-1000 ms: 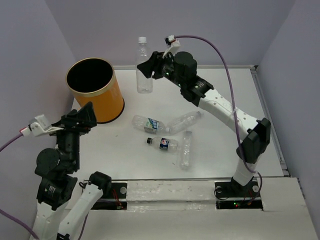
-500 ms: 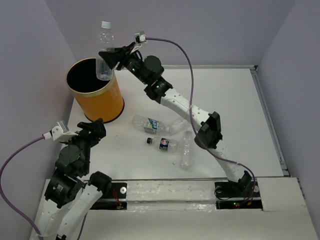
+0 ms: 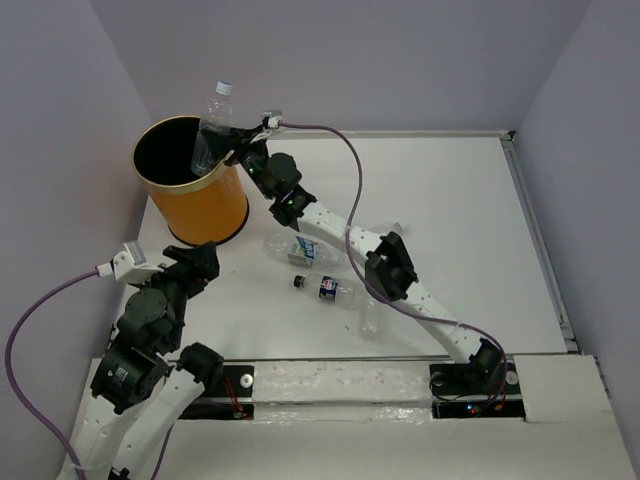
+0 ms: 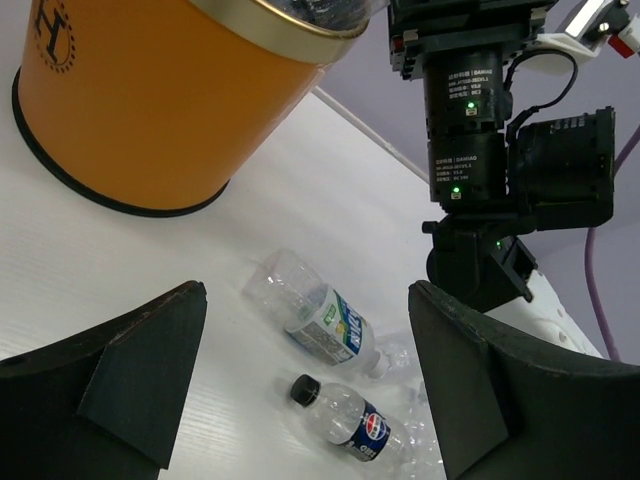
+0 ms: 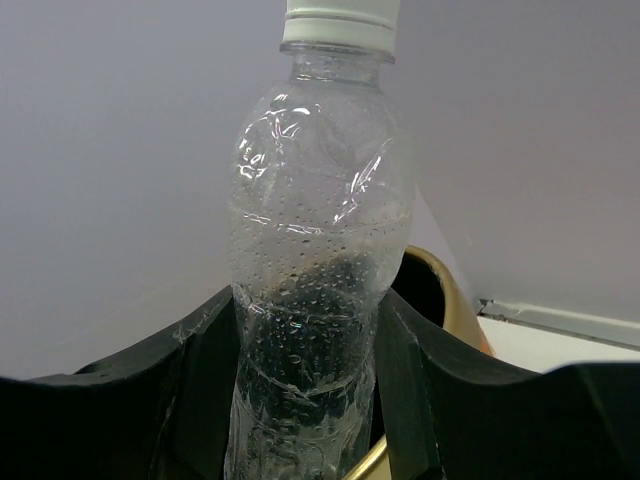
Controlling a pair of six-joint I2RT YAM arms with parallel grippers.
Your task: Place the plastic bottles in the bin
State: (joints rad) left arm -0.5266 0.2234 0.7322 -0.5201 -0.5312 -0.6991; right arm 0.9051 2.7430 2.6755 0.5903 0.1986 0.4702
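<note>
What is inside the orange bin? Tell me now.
The bin shows only its black inside; nothing can be made out on its dark floor. The right gripper holds a clear bottle over the opening, its base hiding part of the inner wall.

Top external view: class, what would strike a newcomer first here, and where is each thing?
First, the clear bottle, white-capped and tilted, gripped by the right gripper over the open mouth of the orange bin at the far left of the table. Next, the loose bottles lying mid-table beside the right arm, among them a white-blue labelled bottle and a black-capped bottle.
</note>
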